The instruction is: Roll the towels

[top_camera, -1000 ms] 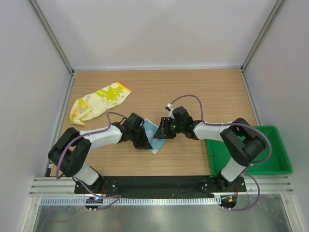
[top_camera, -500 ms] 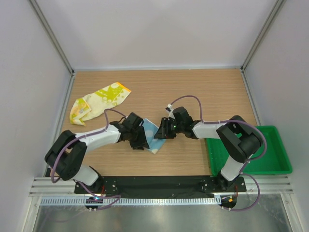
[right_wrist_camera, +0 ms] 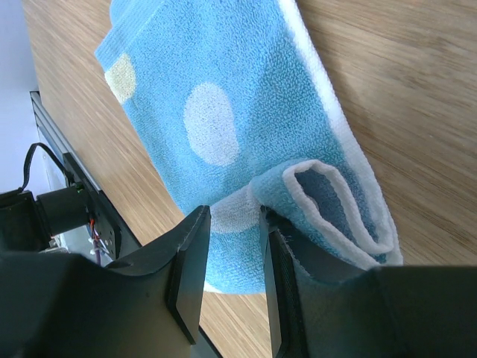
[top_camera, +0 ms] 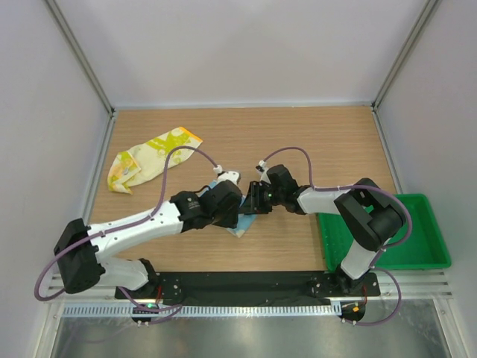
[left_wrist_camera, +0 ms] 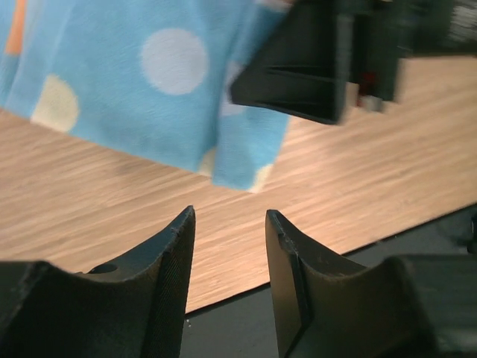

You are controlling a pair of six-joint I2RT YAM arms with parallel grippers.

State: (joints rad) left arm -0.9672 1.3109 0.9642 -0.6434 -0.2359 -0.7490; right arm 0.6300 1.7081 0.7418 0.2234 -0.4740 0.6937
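The light blue polka-dot towel lies on the wooden table, its near edge curled into a small roll. From above only a corner of this towel shows between the two wrists. My right gripper is open low over the cloth, one finger pressed against the roll, nothing pinched between the jaws. My left gripper is open and empty just off the blue towel's end, above bare wood. Seen from above, the left gripper and right gripper nearly meet. The yellow towel lies crumpled at the far left.
A green tray sits at the near right, beside the right arm's base. The black mounting plate runs along the table's near edge. Frame posts and grey walls close in the left, right and back sides.
My left gripper has opened and let go of the blue towel. Its arm has stretched out and its wrist has risen over the towel. The right arm has barely moved.
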